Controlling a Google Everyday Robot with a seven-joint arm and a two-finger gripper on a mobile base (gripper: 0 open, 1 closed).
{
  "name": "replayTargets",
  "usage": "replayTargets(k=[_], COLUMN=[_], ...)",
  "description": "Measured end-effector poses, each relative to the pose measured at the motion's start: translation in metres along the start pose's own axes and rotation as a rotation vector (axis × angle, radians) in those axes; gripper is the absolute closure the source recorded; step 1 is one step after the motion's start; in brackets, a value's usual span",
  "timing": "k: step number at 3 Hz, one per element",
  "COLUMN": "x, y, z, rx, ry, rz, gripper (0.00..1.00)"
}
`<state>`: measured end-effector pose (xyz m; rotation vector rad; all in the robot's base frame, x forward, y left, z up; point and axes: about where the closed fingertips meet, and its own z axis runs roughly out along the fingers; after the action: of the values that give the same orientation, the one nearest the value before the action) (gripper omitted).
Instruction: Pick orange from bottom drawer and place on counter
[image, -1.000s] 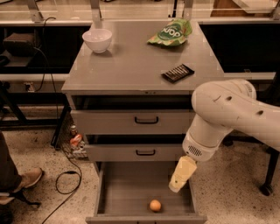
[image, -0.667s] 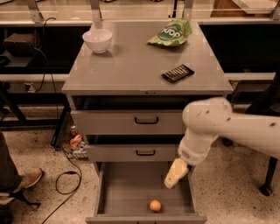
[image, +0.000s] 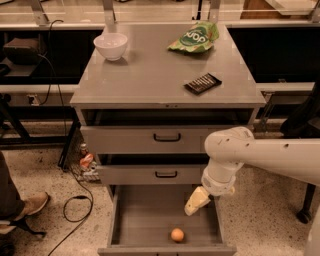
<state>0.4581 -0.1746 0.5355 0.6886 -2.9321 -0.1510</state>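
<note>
The orange (image: 177, 234) lies in the open bottom drawer (image: 145, 220), near its front edge and right of the middle. My gripper (image: 196, 201) hangs from the white arm over the right side of the drawer, above and a little right of the orange, apart from it. The grey counter (image: 150, 75) tops the cabinet.
On the counter stand a white bowl (image: 110, 45) at the back left, a green chip bag (image: 195, 37) at the back right and a dark bar (image: 202, 83) near the right front. The two upper drawers are slightly open. A person's shoe (image: 27, 206) and a cable (image: 75, 205) lie on the floor at left.
My arm has swung left and down, bringing the gripper lower over the open bottom drawer and closer to the orange. The orange has not moved.
</note>
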Motion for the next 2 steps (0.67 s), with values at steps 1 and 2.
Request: replayTargets(k=[1, 2], x=[-0.0004, -0.0004], y=[0.0001, 0.0001], z=[0.0054, 0.0057], rx=[-0.007, -0.007], ry=[0.012, 0.012], rz=[0.007, 0.007], gripper=[0.0, 0.0])
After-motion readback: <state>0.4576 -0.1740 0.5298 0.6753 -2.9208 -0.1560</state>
